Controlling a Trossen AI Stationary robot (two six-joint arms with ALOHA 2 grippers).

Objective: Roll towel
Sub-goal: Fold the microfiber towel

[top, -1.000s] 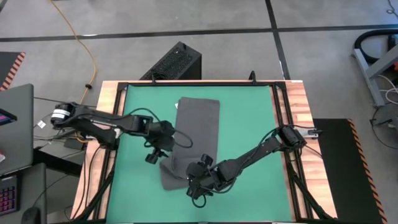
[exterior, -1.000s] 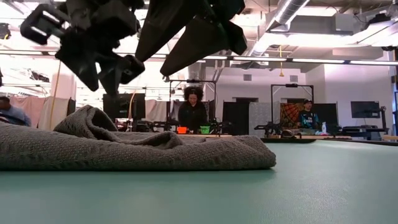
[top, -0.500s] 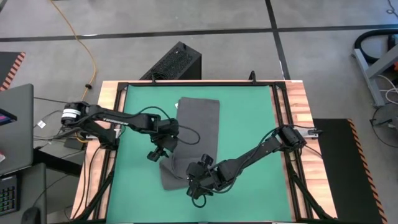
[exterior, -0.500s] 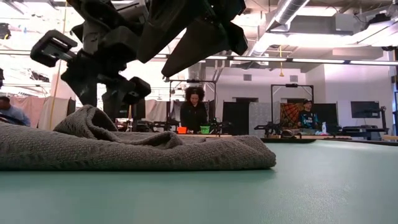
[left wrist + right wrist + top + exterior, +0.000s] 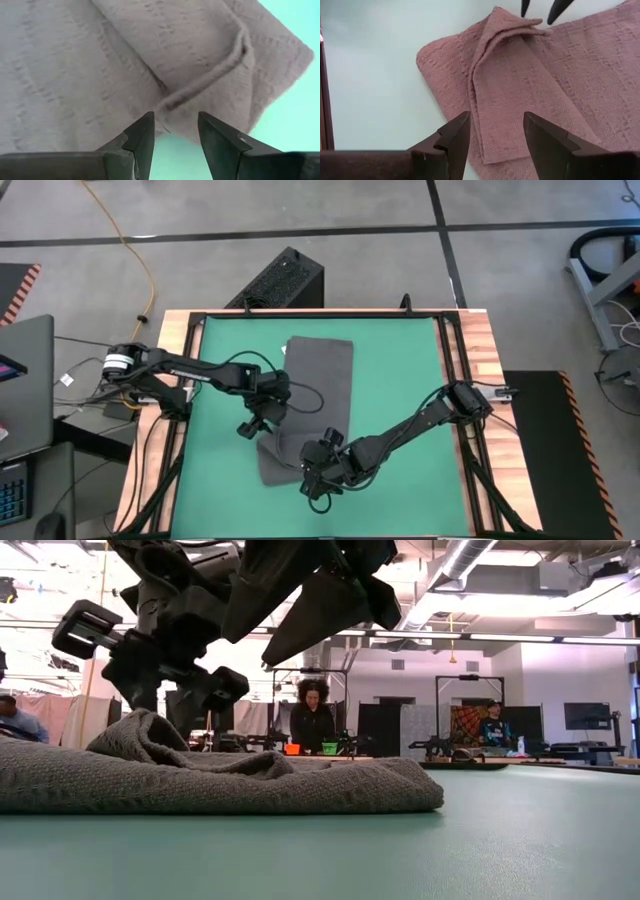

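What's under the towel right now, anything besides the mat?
The towel lies flat on the green mat, its near end folded over itself. Only a small white tag pokes out at its edges; whatever the cloth covers cannot be seen.

A robotics lab: an open hall with a concrete floor (image 5: pixel 520 270), exposed ceiling ducts (image 5: pixel 470 555) and strip lights. More workbenches (image 5: pixel 470 755) stand behind, people (image 5: pixel 312 718) sit at them, and a monitor (image 5: pixel 586 716) hangs on the far wall.
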